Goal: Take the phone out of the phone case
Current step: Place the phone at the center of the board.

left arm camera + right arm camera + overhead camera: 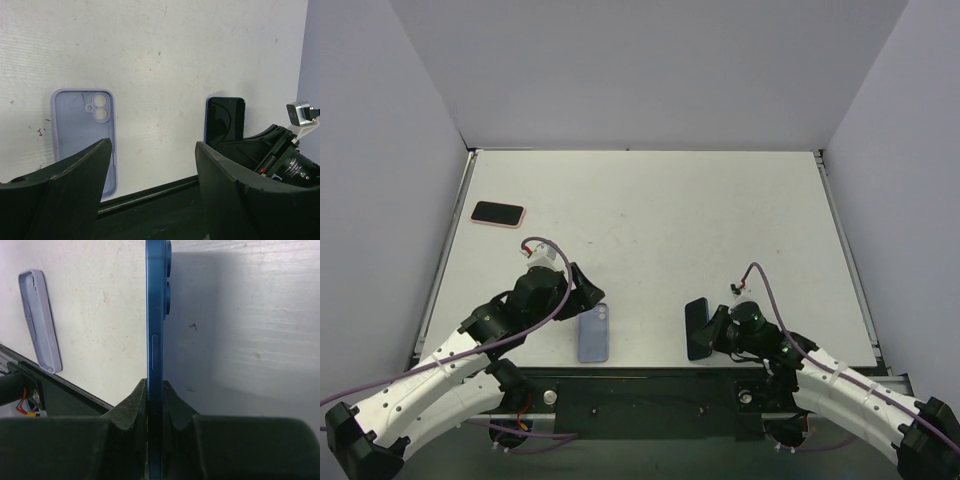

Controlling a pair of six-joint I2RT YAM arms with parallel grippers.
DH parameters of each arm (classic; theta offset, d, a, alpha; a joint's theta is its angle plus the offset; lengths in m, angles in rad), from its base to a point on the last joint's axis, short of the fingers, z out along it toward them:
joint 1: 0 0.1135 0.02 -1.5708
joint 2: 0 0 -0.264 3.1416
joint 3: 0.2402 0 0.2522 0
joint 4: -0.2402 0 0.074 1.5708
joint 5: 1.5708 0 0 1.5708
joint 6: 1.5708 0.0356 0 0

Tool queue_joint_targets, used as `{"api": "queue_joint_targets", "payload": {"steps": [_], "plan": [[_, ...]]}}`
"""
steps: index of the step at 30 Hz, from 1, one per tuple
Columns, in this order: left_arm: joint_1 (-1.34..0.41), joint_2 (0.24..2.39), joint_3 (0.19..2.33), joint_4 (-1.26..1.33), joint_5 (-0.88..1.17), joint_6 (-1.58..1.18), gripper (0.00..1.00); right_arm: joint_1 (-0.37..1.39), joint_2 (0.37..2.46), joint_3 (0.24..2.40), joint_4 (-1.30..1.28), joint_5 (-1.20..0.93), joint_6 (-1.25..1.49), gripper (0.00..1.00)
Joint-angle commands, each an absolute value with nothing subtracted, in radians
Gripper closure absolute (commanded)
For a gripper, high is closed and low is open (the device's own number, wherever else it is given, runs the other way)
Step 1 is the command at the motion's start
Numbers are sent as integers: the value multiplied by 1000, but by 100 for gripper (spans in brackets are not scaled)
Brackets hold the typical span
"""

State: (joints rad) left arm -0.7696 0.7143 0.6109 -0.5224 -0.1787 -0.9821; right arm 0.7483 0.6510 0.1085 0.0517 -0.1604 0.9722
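The empty lavender phone case (594, 333) lies flat, inside up, near the table's front edge; it also shows in the left wrist view (82, 135) and the right wrist view (40, 320). My left gripper (584, 288) is open and empty just left of and above the case (152, 145). My right gripper (716, 330) is shut on the blue phone (697, 327), out of the case. It holds the phone on edge over the table, clamped between the jaws (156, 390). The phone's dark screen faces the left wrist camera (225, 122), and its side edge (157, 315) shows in the right wrist view.
A second phone in a pink case (498, 213) lies at the back left of the white table (670, 220). A black rail (650, 385) runs along the front edge between the arm bases. Grey walls enclose the table on three sides.
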Motion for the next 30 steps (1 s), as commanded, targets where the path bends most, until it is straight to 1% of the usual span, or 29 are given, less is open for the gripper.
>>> {"api": "queue_joint_targets", "payload": {"steps": [1, 5, 8, 11, 14, 18, 20, 22, 25, 28, 29, 30], "plan": [[-769, 707, 640, -471, -172, -962, 22, 755, 588, 92, -64, -97, 1015, 99], [-769, 706, 637, -472, -164, -962, 22, 755, 580, 92, -89, -89, 1028, 98], [-769, 701, 635, -479, -163, -962, 22, 755, 591, 98, -133, -80, 1042, 91], [-767, 692, 632, -477, -167, -962, 22, 755, 603, 120, -192, -64, 1043, 88], [-767, 693, 630, -476, -164, -963, 22, 752, 618, 147, -248, -52, 1032, 80], [-767, 701, 630, -468, -156, -962, 22, 747, 681, 173, -284, -31, 1017, 77], [-769, 700, 632, -466, -155, -962, 22, 746, 710, 179, -285, -17, 1017, 74], [-767, 696, 632, -471, -158, -960, 22, 746, 732, 190, -290, -3, 1014, 70], [-767, 690, 630, -474, -160, -960, 22, 746, 762, 210, -313, 47, 1015, 58], [-767, 680, 623, -476, -163, -960, 22, 750, 770, 224, -334, 78, 1016, 53], [-767, 681, 623, -477, -164, -960, 21, 755, 769, 230, -344, 89, 1019, 49], [-769, 678, 623, -476, -164, -960, 22, 756, 769, 233, -351, 100, 1020, 48]]}}
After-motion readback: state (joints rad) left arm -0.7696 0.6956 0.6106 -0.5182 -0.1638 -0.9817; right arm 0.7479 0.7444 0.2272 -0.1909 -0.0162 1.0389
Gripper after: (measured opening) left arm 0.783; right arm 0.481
